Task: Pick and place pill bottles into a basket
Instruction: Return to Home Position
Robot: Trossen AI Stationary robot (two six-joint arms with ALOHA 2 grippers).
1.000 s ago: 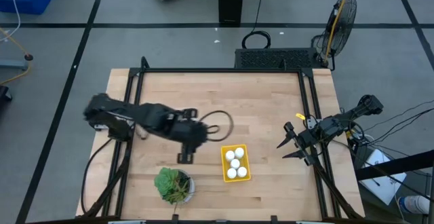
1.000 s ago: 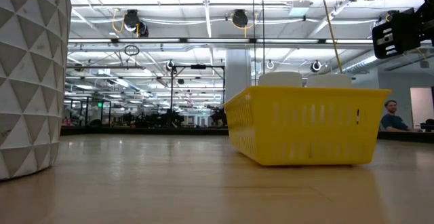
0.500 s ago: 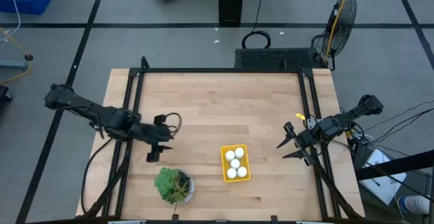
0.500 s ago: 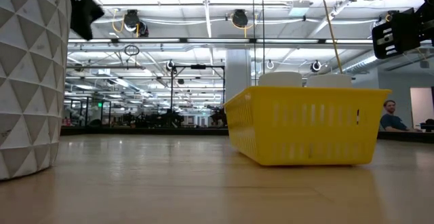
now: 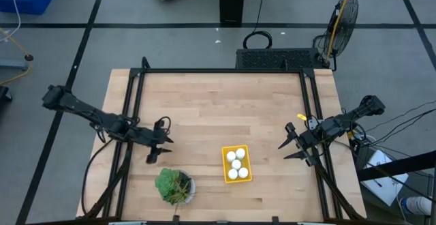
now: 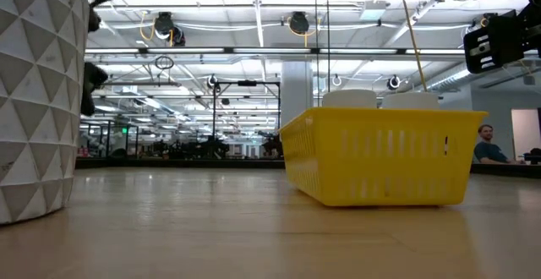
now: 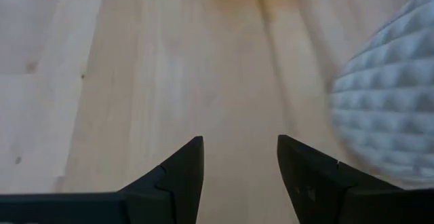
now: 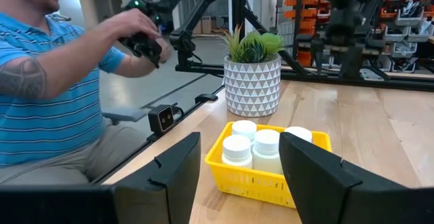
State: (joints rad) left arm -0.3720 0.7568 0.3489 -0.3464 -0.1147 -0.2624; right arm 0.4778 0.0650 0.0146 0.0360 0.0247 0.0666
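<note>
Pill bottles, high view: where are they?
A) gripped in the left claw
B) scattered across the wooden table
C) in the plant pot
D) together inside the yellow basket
D: the high view shows five white pill bottles clustered within the walls of the yellow basket.

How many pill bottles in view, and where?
5 pill bottles, all standing inside the yellow basket, packed close together; the high view shows all five caps.
</note>
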